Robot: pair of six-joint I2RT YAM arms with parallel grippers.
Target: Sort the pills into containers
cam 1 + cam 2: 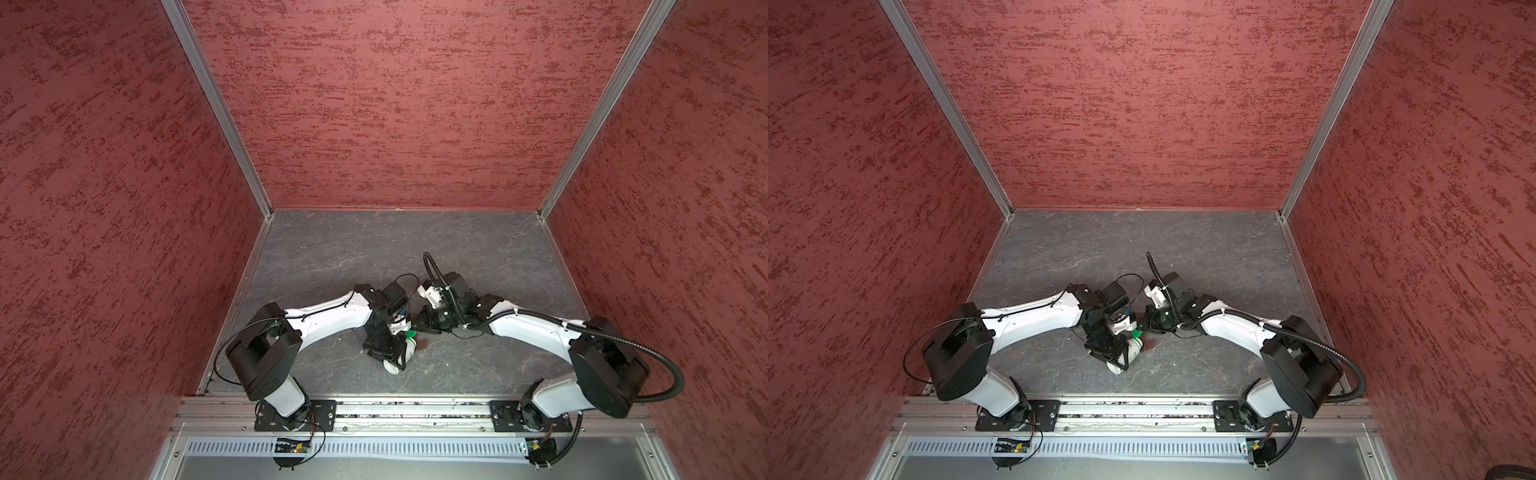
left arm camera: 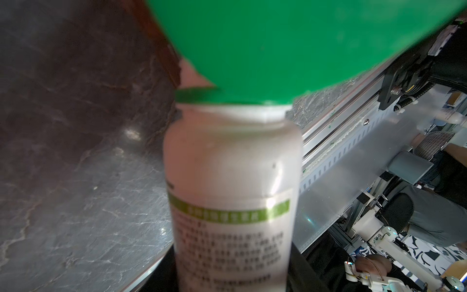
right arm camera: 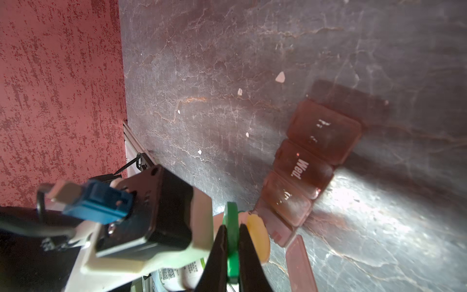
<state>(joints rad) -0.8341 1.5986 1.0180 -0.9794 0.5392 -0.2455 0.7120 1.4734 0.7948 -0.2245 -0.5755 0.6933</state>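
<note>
We see a dark grey, marble-veined bench (image 1: pixel 415 249) boxed in on three sides by red, rough-textured wall panels (image 1: pixel 415 104). The panels meet at bare aluminium corner posts (image 1: pixel 216 104), and an aluminium rail (image 1: pixel 415 409) along the near edge carries both arm bases. Near the bench's middle the left gripper (image 1: pixel 392 354) is clenched around a white plastic bottle (image 1: pixel 410 347) with a green-banded label, held tilted. The right gripper (image 3: pixel 233 228) is pinched tight on the bottle's green flip lid (image 3: pixel 231 212), which stands swung open. The narrow translucent brown strip of lidded containers (image 3: pixel 303 166) lies flat on the bench just beside the bottle's mouth. Its "Wed." cell is shut, and the cell nearest the bottle appears open. Small pale flecks (image 3: pixel 280 76) dot the surface beyond the strip. A pale orange round shape (image 3: pixel 257 235) shows beside the lid; we cannot tell whether it is a pill.
</note>
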